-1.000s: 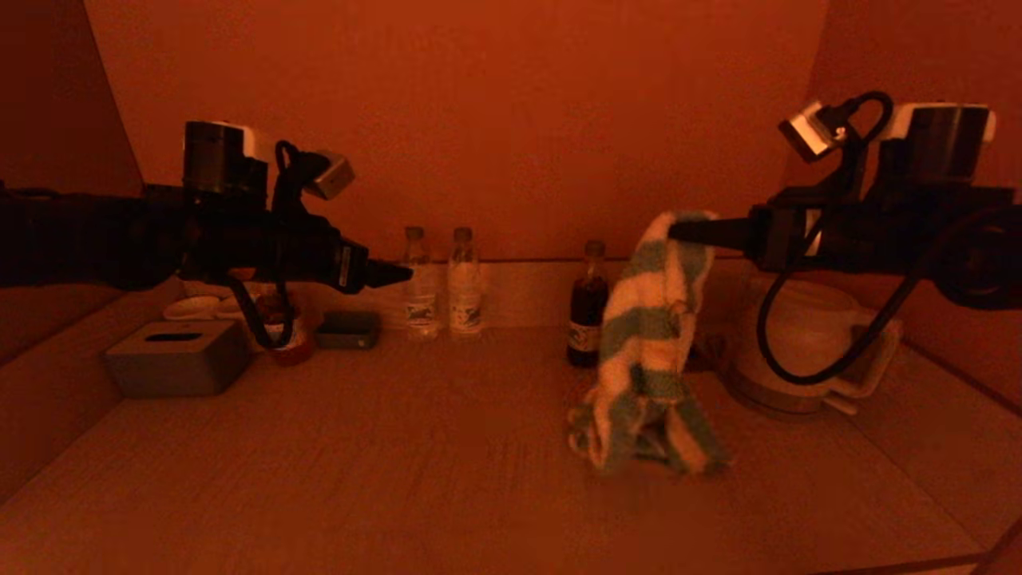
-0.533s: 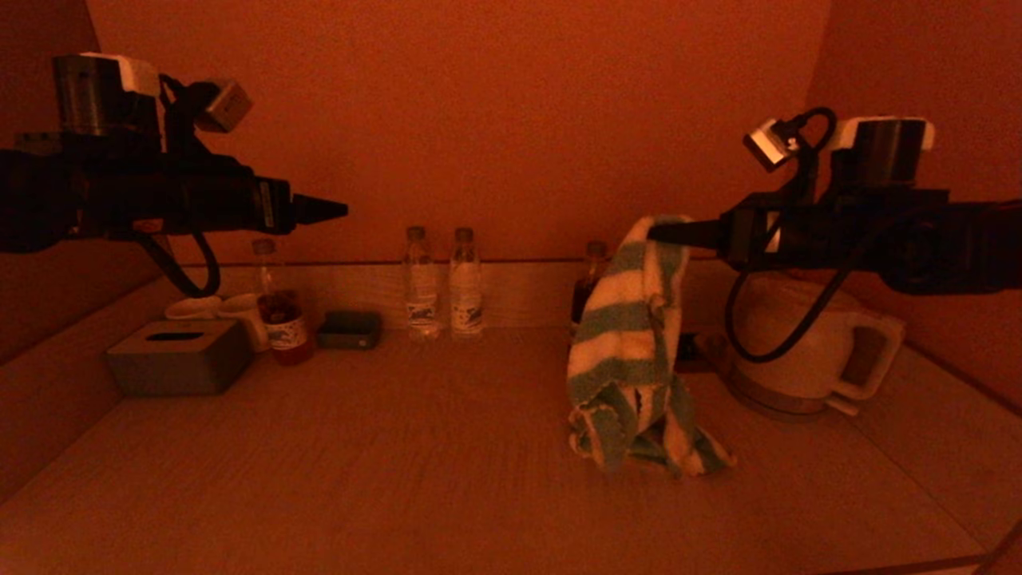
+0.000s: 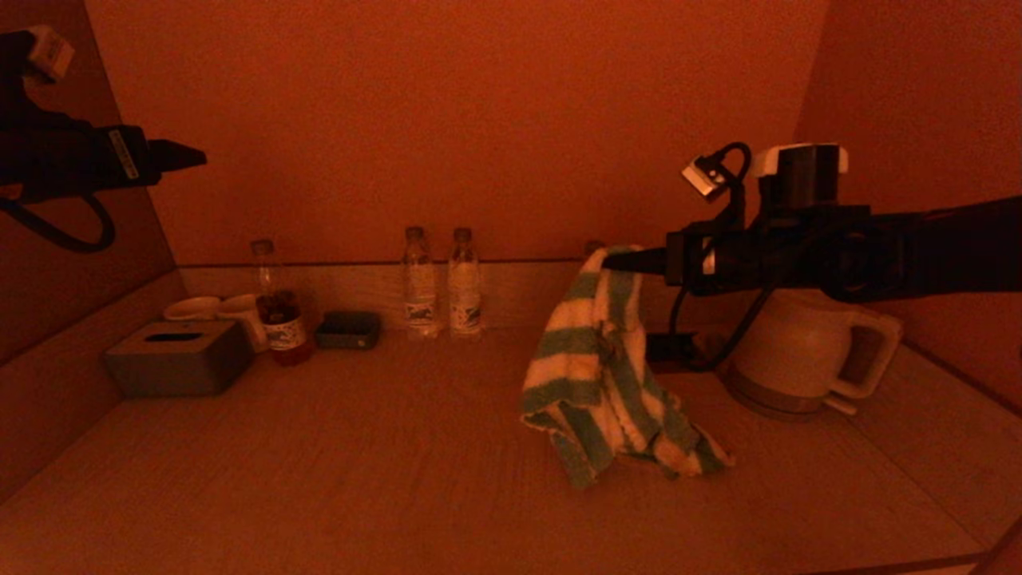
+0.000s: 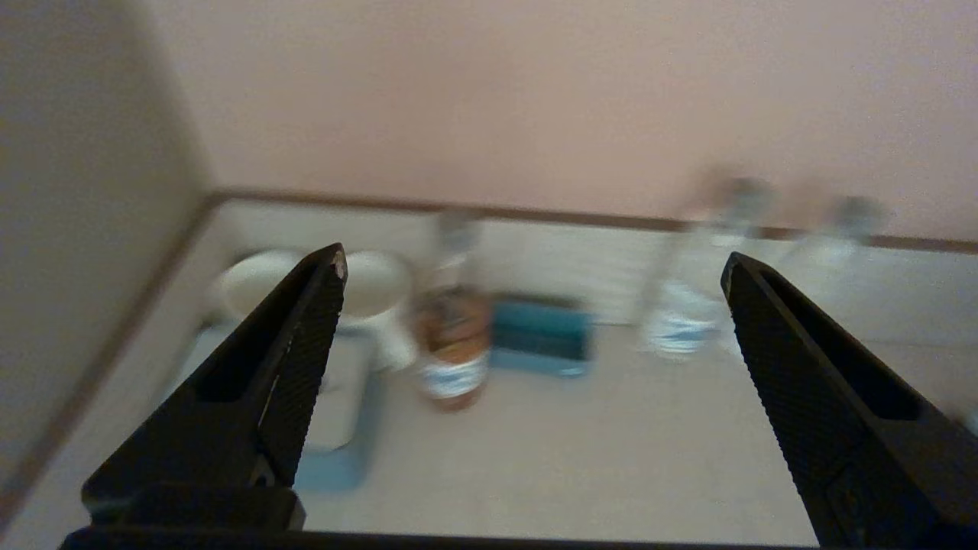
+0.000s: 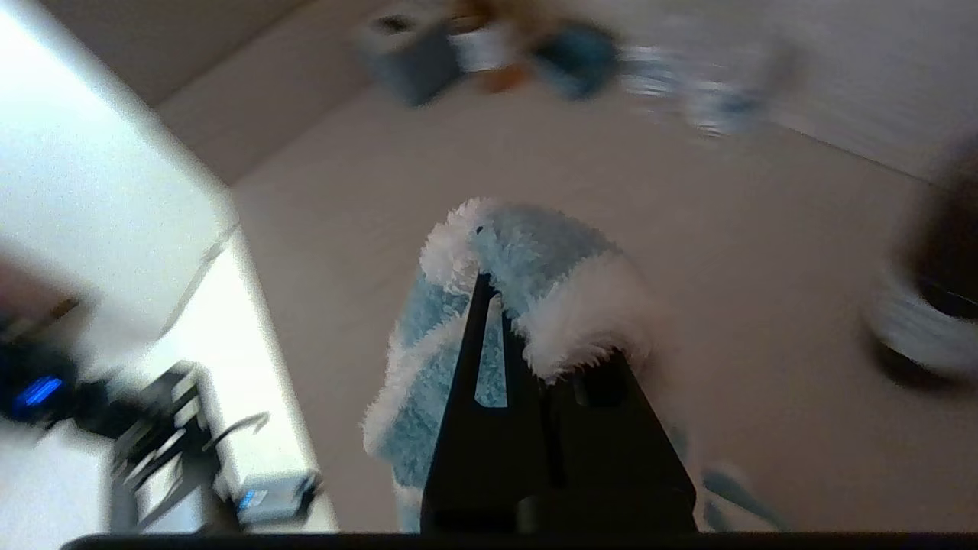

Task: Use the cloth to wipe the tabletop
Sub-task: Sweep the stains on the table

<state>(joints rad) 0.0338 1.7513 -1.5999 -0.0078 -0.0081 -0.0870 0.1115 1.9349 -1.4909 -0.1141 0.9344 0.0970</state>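
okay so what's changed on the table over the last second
The right end effector, shut on the cloth, carried it leftward, its lower end dragging on the tabletop. The left end effector, open and empty, rose and withdrew to the left. Bottles, tissue box and kettle stayed put.

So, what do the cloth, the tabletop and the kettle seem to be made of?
The cloth, held by the right gripper: soft terry fabric, judging by the fluffy pile and the limp folds. The tabletop: wood or a wood-look laminate, matte, with fine streaky grain; which one I cannot tell. The kettle: probably pale plastic, smooth, with a moulded handle.
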